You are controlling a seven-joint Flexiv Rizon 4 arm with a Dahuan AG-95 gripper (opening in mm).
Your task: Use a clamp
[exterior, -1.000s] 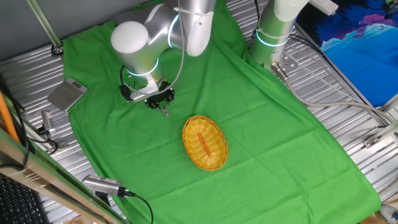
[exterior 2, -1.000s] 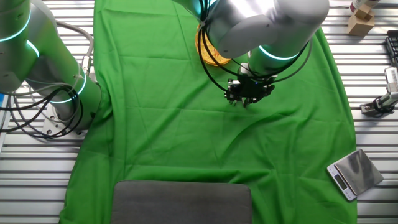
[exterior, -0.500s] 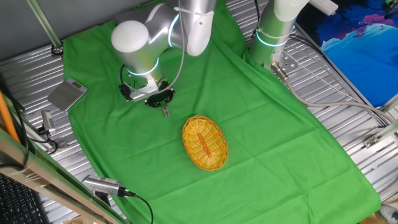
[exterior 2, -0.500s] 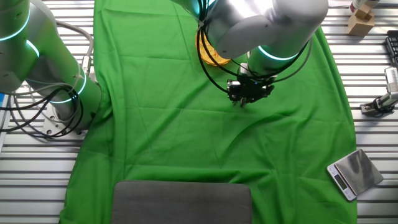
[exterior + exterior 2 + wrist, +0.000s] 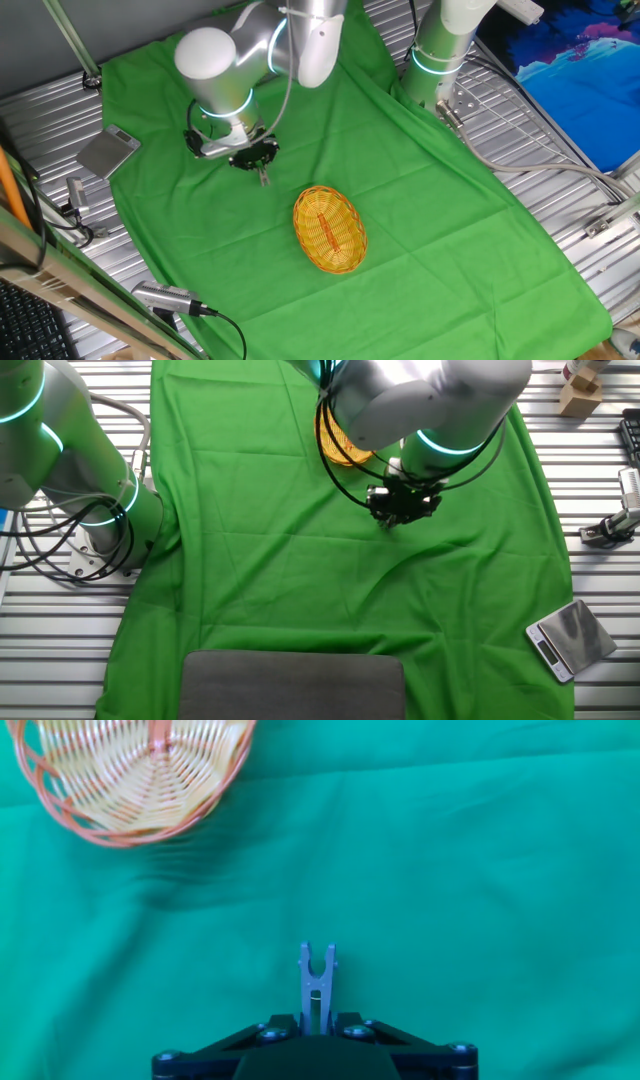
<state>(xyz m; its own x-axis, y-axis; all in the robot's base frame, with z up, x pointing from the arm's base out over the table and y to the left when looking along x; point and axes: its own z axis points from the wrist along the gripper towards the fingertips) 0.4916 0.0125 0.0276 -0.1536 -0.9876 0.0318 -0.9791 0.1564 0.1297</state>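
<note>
Worktop (image 5: 560,170) of ribbed metal carries a green cloth (image 5: 430,200) that covers most of its surface and serves as a plain backing for the small parts. Over the cloth reaches the silver arm (image 5: 250,50), bent downward so that its gripper (image 5: 262,172) points at the fabric beside the wicker basket (image 5: 329,229). The basket lies apart from the gripper, on the cloth, and appears empty; it probably offers a rim on which the clip is to be fastened, though that is a judgement from the task alone. A small scale (image 5: 567,639) rests at the cloth's edge, well apart from the action.

No clamp is held between the gripper's own grey fingers (image 5: 268,1033), which are nearly closed; their tips project forward, clear of the cloth and of the basket.

Differences between views: the two fixed views show the arm's posture and the gripper's place relative to the basket, but in them the gripper's fingers are only a faint sliver, and in one of them the arm hides most of the basket. The hand view alone shows the fingers' forked shape, with no clip between them, and the basket's rim off to the upper left.
</note>
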